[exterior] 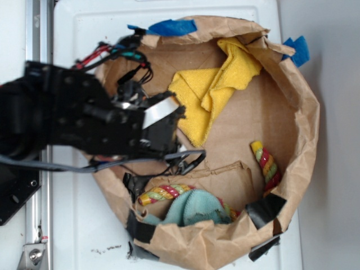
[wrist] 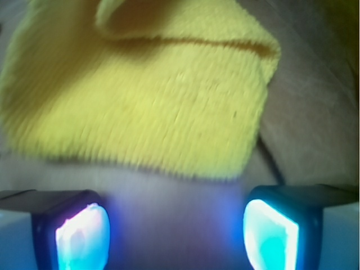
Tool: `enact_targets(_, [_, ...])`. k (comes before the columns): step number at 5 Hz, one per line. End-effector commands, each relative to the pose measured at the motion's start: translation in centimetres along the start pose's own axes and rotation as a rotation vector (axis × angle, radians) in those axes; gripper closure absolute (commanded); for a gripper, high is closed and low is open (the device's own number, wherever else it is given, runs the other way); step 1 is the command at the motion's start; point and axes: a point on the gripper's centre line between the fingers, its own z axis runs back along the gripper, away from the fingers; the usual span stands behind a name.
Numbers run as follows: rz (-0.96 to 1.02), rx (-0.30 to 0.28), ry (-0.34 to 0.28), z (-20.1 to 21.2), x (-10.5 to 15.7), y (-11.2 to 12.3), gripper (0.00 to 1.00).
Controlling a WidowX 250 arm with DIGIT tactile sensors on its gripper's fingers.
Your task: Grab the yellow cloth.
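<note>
Yellow cloth (wrist: pixel 140 101) lies just past the two glowing fingers (wrist: pixel 84 236), which are spread wide with nothing between them. The gripper (wrist: pixel 177 233) hangs over the brown paper bowl (exterior: pixel 298 140), where the cloth sits crumpled near the far wall. A striped rope (exterior: pixel 265 163) and teal cloth (exterior: pixel 194 208) lie apart from it.

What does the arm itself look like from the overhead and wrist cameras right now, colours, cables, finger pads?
The arm is matte black and blocky, with a white band near the wrist. Red and teal wires loop at its top and grey cables trail below. In the wrist view the gripper shows two dark fingers with glossy pads glowing blue-cyan.
</note>
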Motion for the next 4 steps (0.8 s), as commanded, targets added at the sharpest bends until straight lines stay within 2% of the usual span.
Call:
enact_targets(1, [0.075, -0.029, -0.02, 0.9, 6.5, 0.1, 0.0])
enact_targets(2, [0.071, -0.028, -0.025, 1.1, 3.9, 0.6, 0.0])
enact_targets(4, [0.059, -0.023, -0.022, 0.8, 2.2, 0.9, 0.0])
